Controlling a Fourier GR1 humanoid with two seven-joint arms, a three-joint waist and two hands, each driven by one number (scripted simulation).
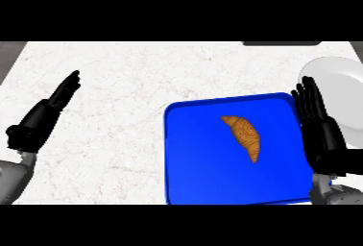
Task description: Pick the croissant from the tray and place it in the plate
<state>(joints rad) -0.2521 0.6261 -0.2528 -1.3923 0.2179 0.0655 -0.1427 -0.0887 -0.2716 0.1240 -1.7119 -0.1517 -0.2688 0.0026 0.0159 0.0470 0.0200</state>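
**A:** Hand status, right side first: right hand has fingers straight and together, pointing up the view, palm edge-on. It sits at the right rim of the tray, between tray and plate. Holds nothing. Forearm comes in from the lower right corner.

**B:** Left?

**A:** Left hand is at the far left of the surface, fingers straight, tilted up and to the right, holding nothing. Resting, well apart from everything.

**B:** Croissant location?

**A:** Croissant lies flat on the blue tray, near its centre, long axis running from upper left to lower right, thin tip at the lower end. Near the right hand, not touching it. Not yet picked.

**B:** Handling guess?

**A:** Likely light, soft and flaky: crushes if squeezed, and the tips would break first. Crust probably not slippery. I'd take it across the thick middle, thumb on one long side and fingers on the other, square to the long axis.

**B:** Pose change needed?

**A:** Yes, by my read. Right hand has to roll palm-down, spread thumb from fingers, shift left over the middle of the croissant, then descend. Plate is just beyond the tray's upper right corner, partly hidden behind the fingers, so the carry should be short.
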